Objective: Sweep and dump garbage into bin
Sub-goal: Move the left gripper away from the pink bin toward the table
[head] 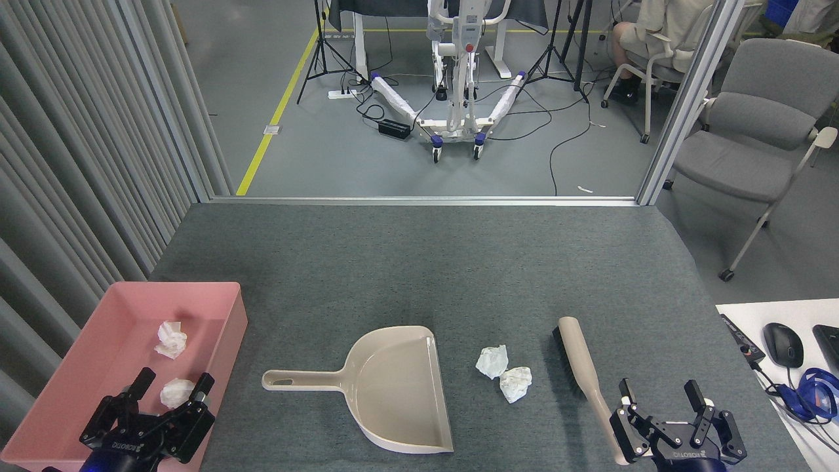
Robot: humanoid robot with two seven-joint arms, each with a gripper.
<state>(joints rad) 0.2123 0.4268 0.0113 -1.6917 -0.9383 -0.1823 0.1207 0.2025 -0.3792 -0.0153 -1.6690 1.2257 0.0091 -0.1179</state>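
- Bin (pixel 78 387) sits at my 8 o'clock, holding two tissue wads (pixel 171 339).
- Dustpan (pixel 387 390) lies at centre, mouth toward 3 o'clock.
- Brush (pixel 585 373) lies at 4 o'clock.
- Two garbage wads (pixel 503 372) rest between dustpan and brush.
- My left gripper (pixel 174 387) hovers over the bin, fingers spread, empty.
- My right gripper (pixel 659 394), just right of the brush handle, is spread and empty.

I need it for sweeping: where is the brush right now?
In the head view the brush lies on the table's right side, just right of two tissue wads, its handle end beside the open right gripper.
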